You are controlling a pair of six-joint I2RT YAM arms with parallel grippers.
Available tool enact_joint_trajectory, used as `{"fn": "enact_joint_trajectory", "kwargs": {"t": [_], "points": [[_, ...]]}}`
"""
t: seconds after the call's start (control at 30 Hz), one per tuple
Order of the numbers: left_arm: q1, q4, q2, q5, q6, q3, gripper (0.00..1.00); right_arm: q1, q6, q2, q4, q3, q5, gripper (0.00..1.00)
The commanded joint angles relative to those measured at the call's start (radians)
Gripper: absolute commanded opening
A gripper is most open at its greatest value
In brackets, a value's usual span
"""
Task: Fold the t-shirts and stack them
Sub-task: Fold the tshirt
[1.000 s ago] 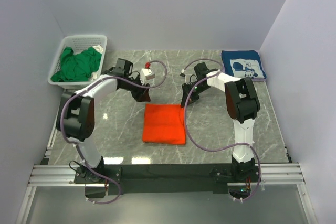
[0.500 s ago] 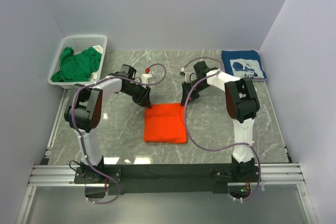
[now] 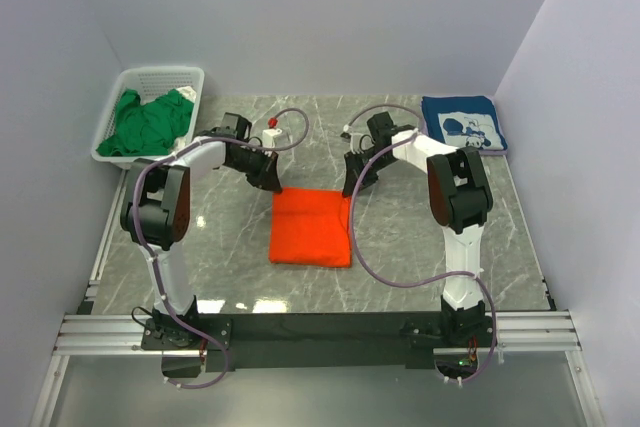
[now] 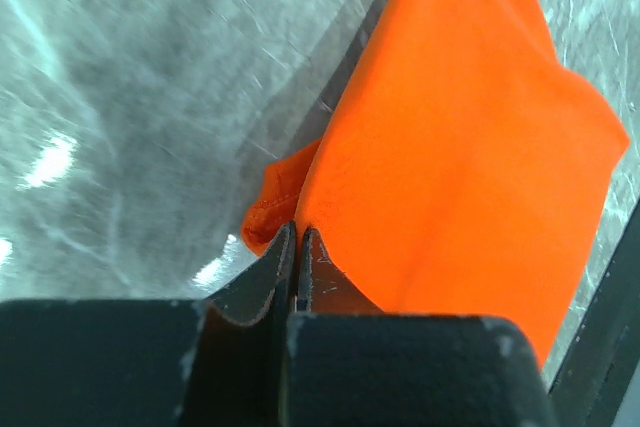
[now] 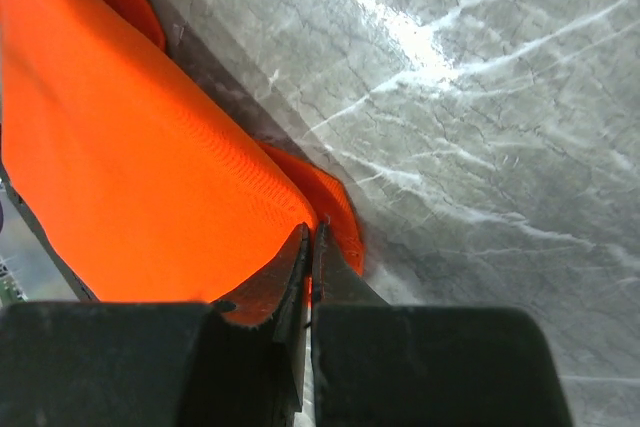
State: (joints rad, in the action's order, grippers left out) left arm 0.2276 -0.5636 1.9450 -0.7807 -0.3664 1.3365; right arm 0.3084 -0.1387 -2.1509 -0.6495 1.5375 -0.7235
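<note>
A folded bright orange t-shirt (image 3: 312,227) lies mid-table. My left gripper (image 3: 272,185) is shut on its far left corner, and the left wrist view shows the pinched cloth (image 4: 470,147) at the closed tips (image 4: 298,232). On the far right corner my right gripper (image 3: 349,187) is shut too, its tips (image 5: 311,232) clamping the orange fabric (image 5: 130,167). The navy t-shirt with white print (image 3: 460,125) lies folded at the back right. The green t-shirt (image 3: 150,122) is bunched in the basket.
A white lattice basket (image 3: 160,77) stands at the back left corner of the grey marble table (image 3: 420,237). Purple cables loop from both arms over the table's far half. Walls close in on the left, back and right.
My left gripper has come down onto the orange shirt's far left corner and shut on it. The shirt has shifted slightly away from the arm bases. The right gripper stays shut.
</note>
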Motion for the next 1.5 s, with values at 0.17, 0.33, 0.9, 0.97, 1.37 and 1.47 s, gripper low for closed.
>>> {"fn": "enact_joint_trajectory", "kwargs": {"t": [0.17, 0.33, 0.9, 0.97, 1.37, 1.47], "points": [[-0.010, 0.056, 0.055, 0.072, 0.027, 0.064, 0.01, 0.011, 0.011, -0.040, 0.013, 0.076, 0.068, 0.00], [-0.010, 0.100, 0.121, 0.141, 0.049, 0.116, 0.01, 0.009, 0.042, -0.070, 0.005, 0.160, 0.153, 0.00], [-0.086, 0.244, -0.175, -0.035, 0.460, 0.023, 0.50, -0.017, 0.226, 0.264, 0.147, 0.055, -0.040, 0.53], [-0.083, 0.293, -0.163, -0.148, 0.608, -0.023, 0.47, -0.003, 0.322, 0.249, 0.191, 0.024, -0.153, 0.43], [-0.010, 0.713, 0.055, -0.108, 0.972, -0.228, 0.37, 0.021, 0.458, -0.012, 0.350, -0.062, -0.176, 0.44], [-0.030, 0.686, 0.146, -0.084, 0.940, -0.198, 0.36, 0.002, 0.449, -0.084, 0.326, -0.007, -0.116, 0.44]]}}
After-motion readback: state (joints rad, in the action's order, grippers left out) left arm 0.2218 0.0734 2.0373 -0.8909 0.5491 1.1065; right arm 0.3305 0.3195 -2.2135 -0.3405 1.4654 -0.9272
